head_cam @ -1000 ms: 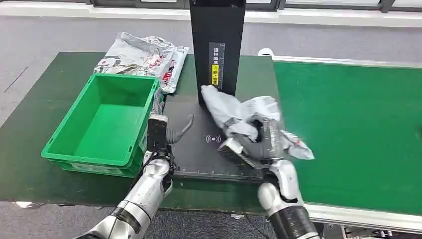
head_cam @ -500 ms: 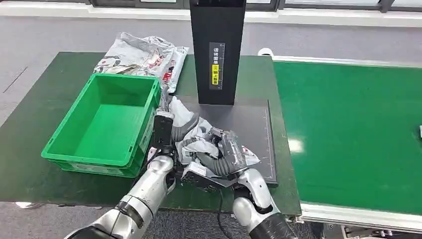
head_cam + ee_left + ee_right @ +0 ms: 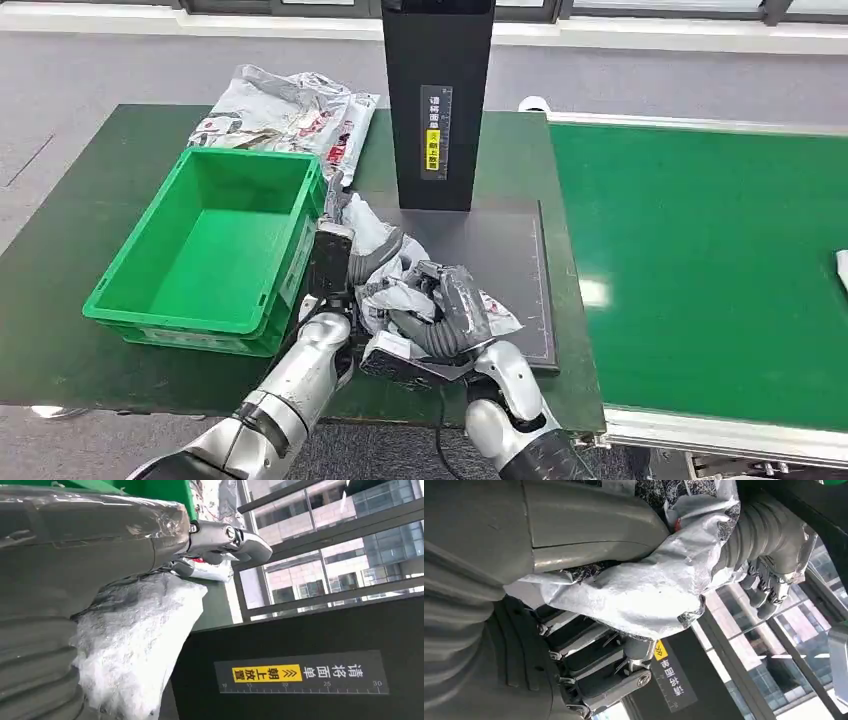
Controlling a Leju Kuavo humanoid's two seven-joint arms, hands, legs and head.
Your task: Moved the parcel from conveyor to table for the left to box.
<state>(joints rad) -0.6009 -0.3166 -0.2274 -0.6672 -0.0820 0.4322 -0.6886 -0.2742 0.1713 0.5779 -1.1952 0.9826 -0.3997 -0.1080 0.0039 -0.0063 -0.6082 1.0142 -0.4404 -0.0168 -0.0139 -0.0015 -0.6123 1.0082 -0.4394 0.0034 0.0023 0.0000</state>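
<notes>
Sitting at the left of the head view, the green box (image 3: pixel 215 245) is open and has nothing in it, and behind it, in the upper left, a pile of silver bags (image 3: pixel 290 115) lies on the dark green table (image 3: pixel 90 205). Just right of the box's near corner, low in the frame, the left hand (image 3: pixel 340 262) lies against the crumpled silver parcel (image 3: pixel 395 275); its thumb touches the wrapper, but whether the fingers have closed on it I cannot tell, and in the left wrist view the fingers (image 3: pixel 227 535) reach out past the bag with nothing between them. In the lower centre the right hand (image 3: pixel 440 320) holds the parcel, with wrapper bunched between thumb and fingers, plain in the right wrist view (image 3: pixel 649 595). The parcel rests low over the black pad (image 3: pixel 500 250) in front of the black tower (image 3: pixel 437 100). The green conveyor (image 3: pixel 720 270) takes up the right side, with a pale scrap (image 3: pixel 842 268) at its far right edge. The main risk, as I judge it, is the handover: if the right hand lets go before the left has a real hold, the slick bag could slide off the pad or snag on the right fingers as they pull away. The two hands are crowded together and could knock each other. A loose grip on thin film might also let the parcel catch on the box's rim rather than drop inside.
</notes>
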